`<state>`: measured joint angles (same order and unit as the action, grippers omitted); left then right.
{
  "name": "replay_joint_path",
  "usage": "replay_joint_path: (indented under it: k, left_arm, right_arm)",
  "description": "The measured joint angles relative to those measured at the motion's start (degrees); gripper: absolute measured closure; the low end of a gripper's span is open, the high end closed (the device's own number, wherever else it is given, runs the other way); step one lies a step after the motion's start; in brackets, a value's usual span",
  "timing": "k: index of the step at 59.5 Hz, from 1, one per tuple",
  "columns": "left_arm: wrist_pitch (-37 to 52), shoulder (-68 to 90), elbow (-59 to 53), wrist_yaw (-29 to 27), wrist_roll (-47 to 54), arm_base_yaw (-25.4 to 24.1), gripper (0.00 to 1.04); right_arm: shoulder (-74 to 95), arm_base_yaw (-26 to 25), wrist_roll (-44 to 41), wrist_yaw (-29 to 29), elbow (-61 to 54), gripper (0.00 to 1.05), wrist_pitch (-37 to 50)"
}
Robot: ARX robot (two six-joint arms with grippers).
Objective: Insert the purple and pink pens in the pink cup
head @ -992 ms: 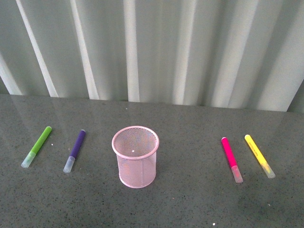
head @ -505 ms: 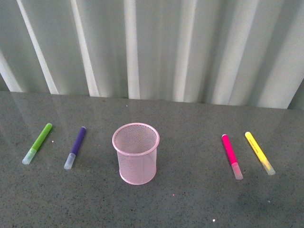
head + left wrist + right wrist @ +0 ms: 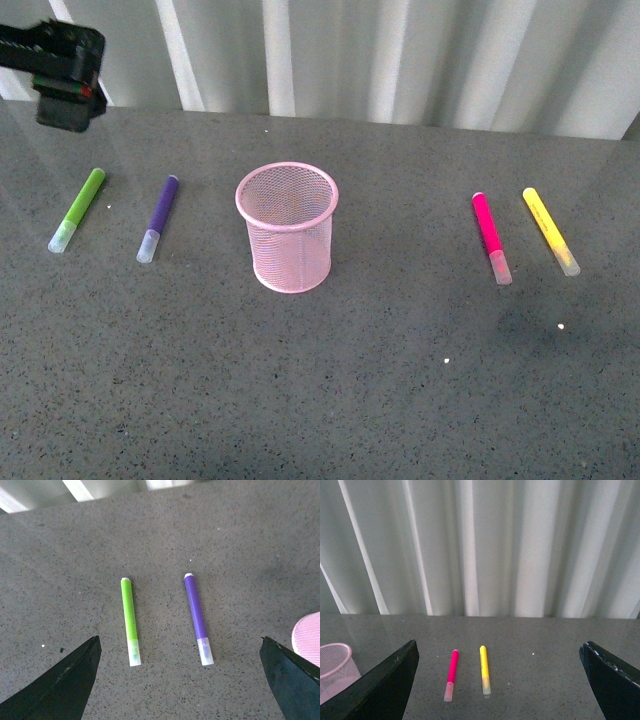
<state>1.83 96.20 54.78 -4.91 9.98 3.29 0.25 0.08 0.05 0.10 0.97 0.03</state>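
So from where I'm standing nothing's in the pink cup [image 3: 287,225] yet, it's upright mid-table and looks empty. The purple pen [image 3: 158,218] is lying flat to the cup's left, with the green marker [image 3: 77,208] further out on that side. The pink pen [image 3: 490,237] is flat on the cup's right, with the yellow marker [image 3: 550,230] just beyond it. The left gripper [image 3: 178,640] hangs up above the far-left end, jaws spread wide with nothing in them. Its wrist camera shows both the purple pen [image 3: 198,618] and green marker [image 3: 130,621] inside that spread. The purple one's long axis runs across the line the jaws would close on, clear cap toward the robot, so I'd say the angle is already fine. It just needs to slide toward the cup so it bites purple, not green. The right gripper [image 3: 500,643] is also wide open and empty, hanging back from the pink pen [image 3: 451,672], so pink is clearly its job.
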Motion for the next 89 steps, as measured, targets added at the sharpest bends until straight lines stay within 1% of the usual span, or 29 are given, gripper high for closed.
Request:
replay_joint_path:
  k: [8,17,32,57,89]
  left_arm:
    - [-1.84,7.04,4.79,0.0,0.55,-0.02,0.07]
    - [-7.58,14.86,12.52,2.05,0.46,0.2,0.07]
    - [-12.79,23.39,19.78,3.69,0.0,1.75,0.07]
    - [-14.05,33.57,26.99,3.85,-1.51,2.49,0.07]
    - [-16.79,40.04,33.73,4.07,-2.12,2.34,0.07]
  right_arm:
    - [0.0,0.02,0.0,0.0,0.0,0.07,0.0]
    - [0.0,0.0,0.0,0.0,0.0,0.07,0.0]
    - [0.0,0.0,0.0,0.0,0.0,0.07,0.0]
    - [0.0,0.0,0.0,0.0,0.0,0.07,0.0]
    - [0.0,0.02,0.0,0.0,0.0,0.07,0.0]
